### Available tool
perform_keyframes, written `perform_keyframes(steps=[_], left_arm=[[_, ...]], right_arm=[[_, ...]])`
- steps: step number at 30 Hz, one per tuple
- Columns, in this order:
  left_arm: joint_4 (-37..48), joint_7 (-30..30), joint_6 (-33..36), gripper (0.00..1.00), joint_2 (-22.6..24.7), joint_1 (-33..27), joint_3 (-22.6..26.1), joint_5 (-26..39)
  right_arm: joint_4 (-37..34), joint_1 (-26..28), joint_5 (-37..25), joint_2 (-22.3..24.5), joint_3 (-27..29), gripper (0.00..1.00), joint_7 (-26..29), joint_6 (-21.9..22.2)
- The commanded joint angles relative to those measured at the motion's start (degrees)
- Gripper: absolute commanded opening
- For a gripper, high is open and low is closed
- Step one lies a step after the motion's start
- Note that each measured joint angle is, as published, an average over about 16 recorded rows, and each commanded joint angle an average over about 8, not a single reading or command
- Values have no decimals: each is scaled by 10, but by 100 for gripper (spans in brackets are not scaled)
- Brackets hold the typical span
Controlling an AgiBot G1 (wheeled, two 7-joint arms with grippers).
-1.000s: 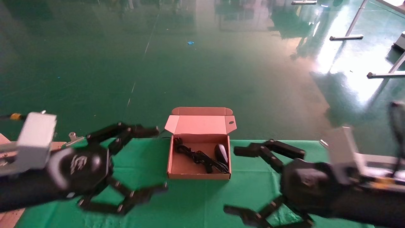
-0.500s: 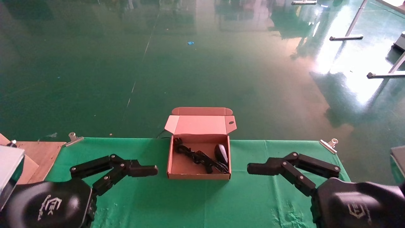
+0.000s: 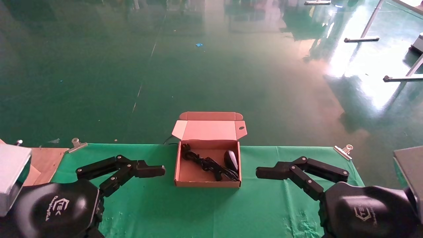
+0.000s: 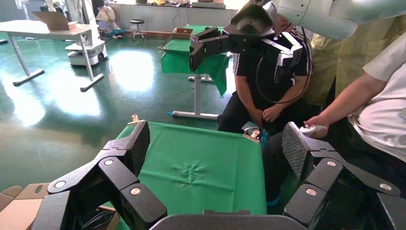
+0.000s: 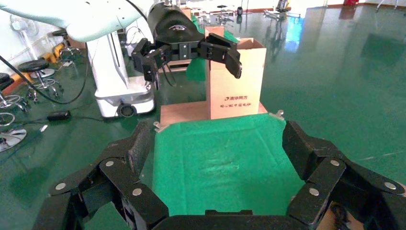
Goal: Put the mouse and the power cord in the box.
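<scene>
While both arms sit low at the near edge, nothing is gripped:

left gripper (image 3: 155, 185): near-left of the box, over the green cloth, fingers spread wide, holding nothing. Wrist view (image 4: 215, 153) confirms a wide gap between the two pads with only cloth in between.

right gripper (image 3: 264, 188): near-right of the box, also over the cloth, fingers spread wide, holding nothing. Wrist view (image 5: 215, 153) shows the same wide gap with bare cloth between the pads.

gripper spacing: the two face each other across the box, each well apart from its side walls, neither touching it.

box (image 3: 207, 183): centre of the table, at the far edge of the cloth, lid open and standing up at the far side, tuck flaps out, small hole on the right flap.

power cord (image 3: 201, 162): inside the box, bunched, running from the far-left corner toward the near-right.

mouse (image 3: 231, 159): inside the box, right side, just beside the right wall, touching or nearly touching the cord bundle; can't tell which.

green cloth (image 3: 205, 211): covers the table, clipped at far-left and far-right corners.

clips: left clip (image 3: 77, 144), right clip (image 3: 343, 150).

wood board (image 3: 43, 158): left of the cloth, with a tall cardboard box standing on it.
</scene>
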Motion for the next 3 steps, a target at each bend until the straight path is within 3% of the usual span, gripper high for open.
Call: perform_keyframes(steps=[1,3], left_arm=[[2,1,-1,100,1,-1,1,1],[3,2,-1,100,1,-1,1,1]], right_arm=[[-1,1,-2,-1,-2,100,0,1],[-2,1,-2,-2,-2,100,0,2]])
